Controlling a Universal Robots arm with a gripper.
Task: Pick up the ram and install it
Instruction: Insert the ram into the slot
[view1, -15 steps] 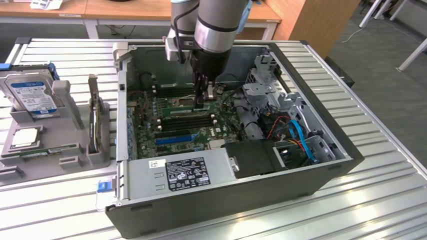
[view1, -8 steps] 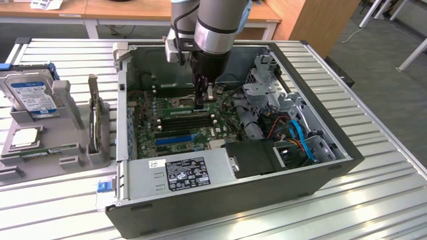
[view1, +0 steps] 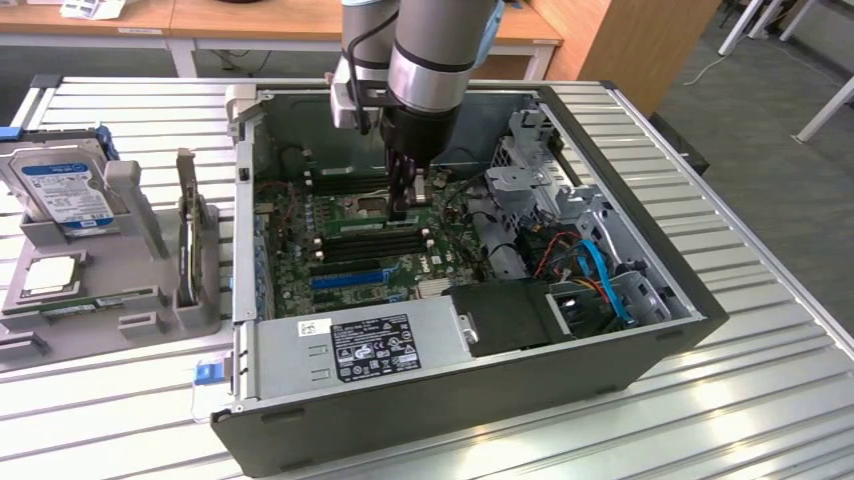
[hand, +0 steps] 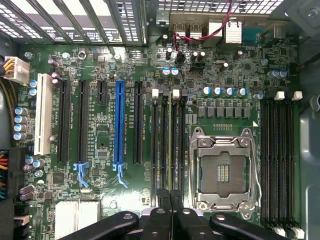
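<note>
1. An open computer case (view1: 467, 400) lies on a slatted table (view1: 747, 400).
2. A labelled power supply (view1: 360, 350) sits inside it.
3. A hard drive (view1: 60, 185) rests in a grey holder (view1: 123, 195) at the exterior view's left.
4. A blue expansion slot (hand: 119, 125) lies between black slots (hand: 136, 122).

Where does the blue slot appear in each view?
Exterior view: the blue slot lies just beyond the power supply, left of the picture's centre.
Wrist view: the blue slot sits among the black slots.
Shared landmark: the CPU socket.
</note>
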